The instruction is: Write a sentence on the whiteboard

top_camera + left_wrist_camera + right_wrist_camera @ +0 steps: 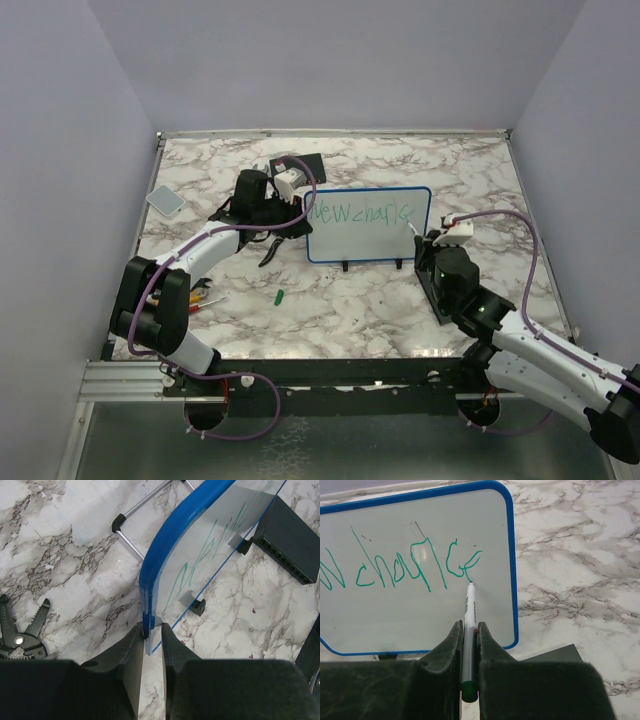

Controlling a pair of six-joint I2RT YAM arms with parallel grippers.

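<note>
The whiteboard (365,243) stands upright on little black feet mid-table, blue-rimmed. The sentence (360,213) is one green line reading about "new charge". My left gripper (306,222) is shut on the board's left edge; in the left wrist view its fingers (131,645) pinch the blue rim (162,550). My right gripper (469,626) is shut on a white marker (469,611) with a green end. The marker's tip touches the whiteboard (395,617) just under the last letter of the sentence (400,570). In the top view the right gripper (424,243) sits at the board's right edge.
A green marker cap (281,296) lies in front of the board. Black pliers (20,637) lie by the left gripper. A black box with ports (292,540) sits behind the board. A grey pad (165,200) is far left, small tools (205,298) near left, a black pad (555,655) beneath the right arm.
</note>
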